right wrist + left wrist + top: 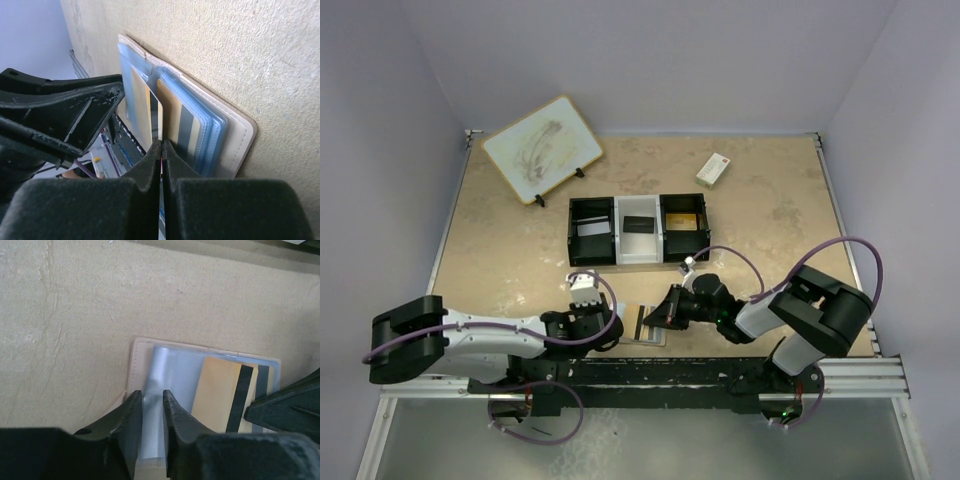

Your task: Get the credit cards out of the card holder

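The tan card holder (647, 336) lies open on the table between my two grippers, its pale blue sleeves up. In the left wrist view its tan edge (134, 365) and clear sleeves show, with a gold card with a black stripe (217, 390) in one. My left gripper (152, 396) is slightly open over a clear sleeve at the holder's left side; in the top view it (616, 325) is at the holder's left edge. My right gripper (161, 145) is shut on the edge of a thin card (161, 120) standing out of the holder (230, 135); in the top view it (656, 318) is at the holder's right.
A black-and-white three-compartment tray (616, 262) stands just beyond the holder, with a card in each compartment. A white box with a red mark (713, 168) lies at the back right. A small whiteboard on a stand (542, 148) is at the back left.
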